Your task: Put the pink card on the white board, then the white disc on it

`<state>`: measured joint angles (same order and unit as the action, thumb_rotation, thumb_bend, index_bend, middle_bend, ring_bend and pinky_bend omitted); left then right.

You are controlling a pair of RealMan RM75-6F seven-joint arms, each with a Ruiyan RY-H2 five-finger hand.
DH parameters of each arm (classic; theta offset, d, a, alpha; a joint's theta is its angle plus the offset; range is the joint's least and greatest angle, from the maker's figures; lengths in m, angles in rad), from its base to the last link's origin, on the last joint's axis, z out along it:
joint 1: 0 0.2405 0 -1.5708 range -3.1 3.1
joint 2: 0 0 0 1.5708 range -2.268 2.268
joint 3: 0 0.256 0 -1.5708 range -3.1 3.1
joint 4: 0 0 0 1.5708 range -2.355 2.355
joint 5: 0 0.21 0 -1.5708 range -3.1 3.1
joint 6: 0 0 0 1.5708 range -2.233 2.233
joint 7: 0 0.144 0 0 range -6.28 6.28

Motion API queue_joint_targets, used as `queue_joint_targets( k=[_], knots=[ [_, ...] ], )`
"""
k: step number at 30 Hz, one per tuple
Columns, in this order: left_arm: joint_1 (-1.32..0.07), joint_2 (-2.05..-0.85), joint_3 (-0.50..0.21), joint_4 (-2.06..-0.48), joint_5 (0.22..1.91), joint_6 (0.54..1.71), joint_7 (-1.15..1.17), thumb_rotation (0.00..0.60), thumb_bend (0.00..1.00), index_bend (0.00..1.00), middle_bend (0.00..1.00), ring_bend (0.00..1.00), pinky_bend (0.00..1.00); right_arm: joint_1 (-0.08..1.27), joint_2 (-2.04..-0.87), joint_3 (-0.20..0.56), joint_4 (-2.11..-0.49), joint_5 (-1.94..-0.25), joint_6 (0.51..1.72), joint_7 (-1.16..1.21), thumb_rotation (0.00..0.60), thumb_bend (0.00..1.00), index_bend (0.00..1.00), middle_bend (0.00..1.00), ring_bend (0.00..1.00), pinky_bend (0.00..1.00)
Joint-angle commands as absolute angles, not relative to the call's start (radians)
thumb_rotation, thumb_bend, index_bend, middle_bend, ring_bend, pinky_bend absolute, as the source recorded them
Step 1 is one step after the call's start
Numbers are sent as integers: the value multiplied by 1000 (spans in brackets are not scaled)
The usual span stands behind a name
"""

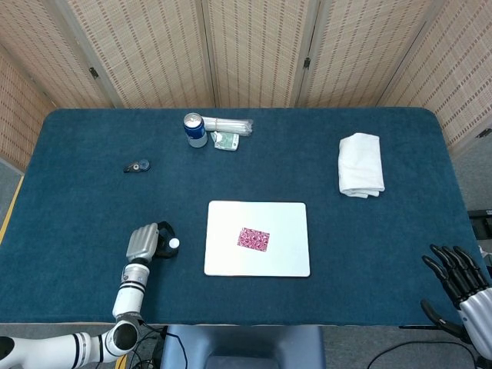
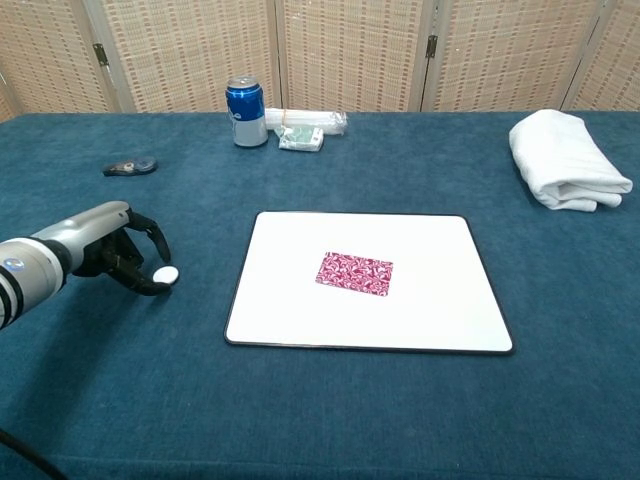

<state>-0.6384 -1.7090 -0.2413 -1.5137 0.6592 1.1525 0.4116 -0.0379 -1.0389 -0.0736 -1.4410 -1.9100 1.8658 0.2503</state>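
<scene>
The pink patterned card (image 1: pixel 254 239) (image 2: pixel 355 273) lies flat near the middle of the white board (image 1: pixel 292 215) (image 2: pixel 440 250). My left hand (image 1: pixel 145 242) (image 2: pixel 108 249) hovers low over the blue cloth, left of the board, fingers curled. It pinches the small white disc (image 1: pixel 174 244) (image 2: pixel 165 274) at its fingertips, a short way from the board's left edge. My right hand (image 1: pixel 457 280) shows only in the head view, at the bottom right beyond the table's front corner, fingers spread and holding nothing.
At the back stand a blue can (image 1: pixel 194 129) (image 2: pixel 245 111), a clear wrapped roll (image 1: pixel 229 124) and a small green packet (image 1: pixel 226 141). A small dark object (image 1: pixel 137 166) (image 2: pixel 130 167) lies at back left. A folded white towel (image 1: pixel 360 164) (image 2: pixel 565 158) lies at right.
</scene>
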Motion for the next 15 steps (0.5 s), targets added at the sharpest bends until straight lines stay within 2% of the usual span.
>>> queue_joint_targets(
  k=[1, 15],
  knots=[
    [-636, -1708, -243, -1514, 662, 1150, 410, 600, 281, 485, 1000, 1000, 1000, -37, -1039, -74, -1442, -1911, 1864, 248, 600, 255, 0, 0, 0, 0],
    [-637, -1717, -251, -1478, 659, 1104, 403, 600, 298, 527, 1000, 1000, 1000, -37, -1041, -73, -1448, -1907, 1862, 236, 600, 255, 0, 0, 0, 0]
  ],
)
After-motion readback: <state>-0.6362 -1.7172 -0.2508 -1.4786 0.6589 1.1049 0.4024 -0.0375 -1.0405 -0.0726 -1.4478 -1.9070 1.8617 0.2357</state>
